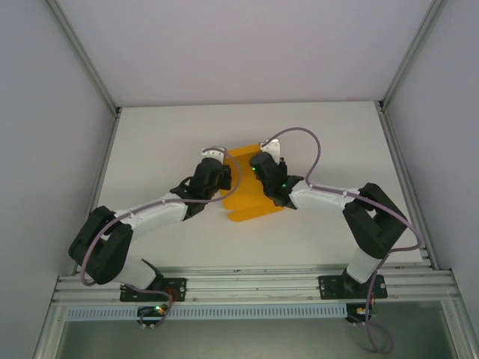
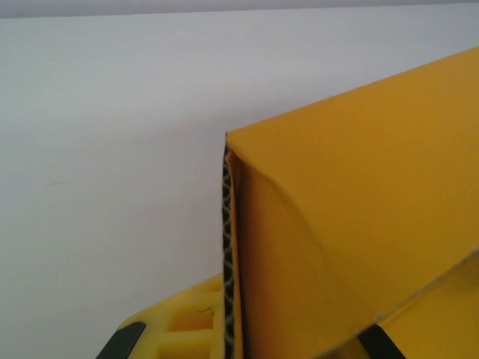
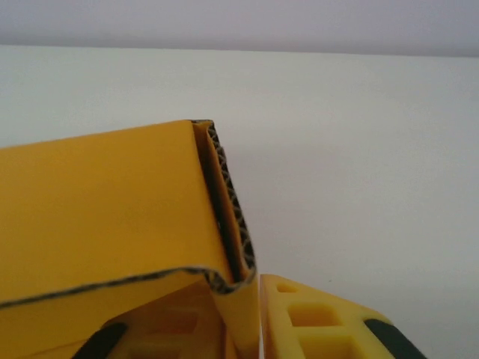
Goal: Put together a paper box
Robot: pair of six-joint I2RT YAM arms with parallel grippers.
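The paper box (image 1: 251,209) is bright orange-yellow corrugated card, partly folded, at the middle of the white table (image 1: 165,142). My left gripper (image 1: 222,177) is at its left side, and my right gripper (image 1: 263,170) is at its far right part. In the left wrist view the left gripper (image 2: 247,336) is shut on an upright doubled wall of the box (image 2: 359,194), with one yellow finger (image 2: 179,329) pressed against the wall's outside. In the right wrist view the right gripper (image 3: 254,329) is opening slightly around a folded card edge of the box (image 3: 97,202), between its yellow fingers (image 3: 322,321).
Grey enclosure walls (image 1: 52,112) stand on three sides of the table. An aluminium rail (image 1: 254,280) carrying both arm bases runs along the near edge. Bare white table surface lies left, right and behind the box.
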